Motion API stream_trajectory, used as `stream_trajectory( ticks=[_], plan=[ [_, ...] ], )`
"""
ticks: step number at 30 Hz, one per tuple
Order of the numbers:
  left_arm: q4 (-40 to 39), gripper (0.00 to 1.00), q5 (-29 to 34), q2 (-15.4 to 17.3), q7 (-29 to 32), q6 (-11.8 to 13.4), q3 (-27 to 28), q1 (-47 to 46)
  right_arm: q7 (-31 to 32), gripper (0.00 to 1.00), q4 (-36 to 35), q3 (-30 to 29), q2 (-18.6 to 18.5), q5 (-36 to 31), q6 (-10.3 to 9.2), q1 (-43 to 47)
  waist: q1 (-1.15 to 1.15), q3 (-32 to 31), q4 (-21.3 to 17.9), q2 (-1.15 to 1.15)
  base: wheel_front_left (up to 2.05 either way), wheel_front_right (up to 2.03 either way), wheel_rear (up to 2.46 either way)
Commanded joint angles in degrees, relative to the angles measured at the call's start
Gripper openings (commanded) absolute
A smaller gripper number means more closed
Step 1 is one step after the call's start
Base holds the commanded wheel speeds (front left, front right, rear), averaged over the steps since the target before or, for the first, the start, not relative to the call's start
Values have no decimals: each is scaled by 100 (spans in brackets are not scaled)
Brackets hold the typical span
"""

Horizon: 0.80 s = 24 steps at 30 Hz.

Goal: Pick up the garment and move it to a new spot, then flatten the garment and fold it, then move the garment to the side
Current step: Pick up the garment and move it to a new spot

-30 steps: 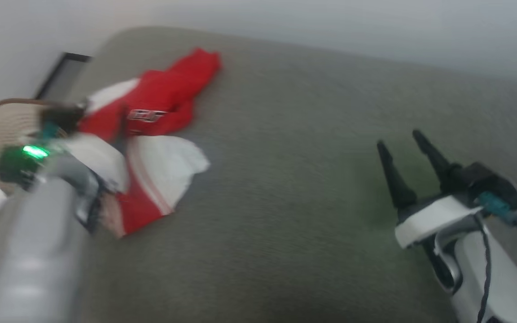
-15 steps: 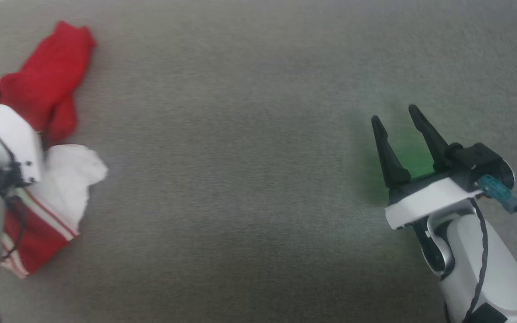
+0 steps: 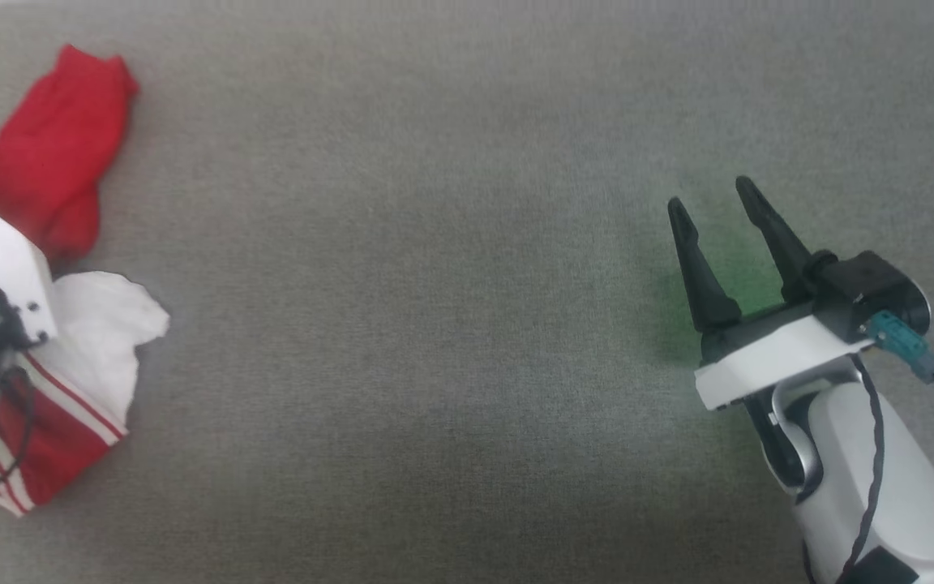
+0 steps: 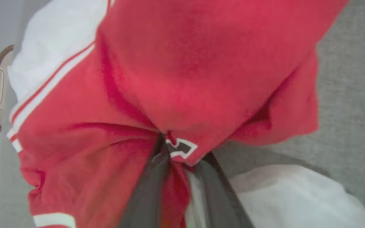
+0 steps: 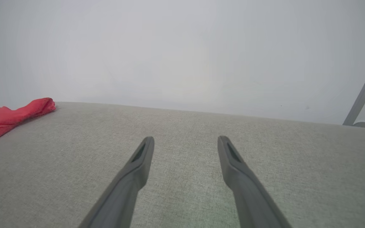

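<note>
Garment (image 3: 45,162) lies bunched toward the left side of the grey cloth surface (image 3: 434,341). Wide bare cloth is left between it and the right gripper (image 3: 709,193), whose fingers are spread and hold nothing. In the left wrist view, the left gripper (image 4: 176,152) is seen pinched on a red fold. The surface's far edge is shown in the right wrist view.

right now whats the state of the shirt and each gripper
shirt, crumpled in a heap on the grey surface, not flattened or folded
left gripper, shut on a bunched fold of the shirt
right gripper, open, empty, well apart from the shirt
</note>
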Motion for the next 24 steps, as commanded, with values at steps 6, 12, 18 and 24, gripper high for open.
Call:
stream_trajectory(
  ticks=[6, 12, 18, 24],
  plan=[
    [55, 0, 16, -162, -483, -41, -182, 265, -15, 100, 136, 24, 54, 15, -2, 240, 0, -769, 208, 0, 0, 0, 0],
    [-668, 0, -353, -560, -802, -43, -788, 233, -15, 100, 233, -20, 215, 36, -2, 517, 0, -1309, 173, 0, 0, 0, 0],
    [-2012, 0, -1104, -712, -494, -45, -1844, 408, -15, 100, 187, -209, 338, 105, -2, 675, 0, -1375, -174, 0, 0, 0, 0],
    [-3534, 0, -1722, -595, -89, -43, -2925, 376, -15, 100, 79, -443, 459, 167, -2, 745, 0, -1225, -813, 0, 0, 0, 0]
  ],
)
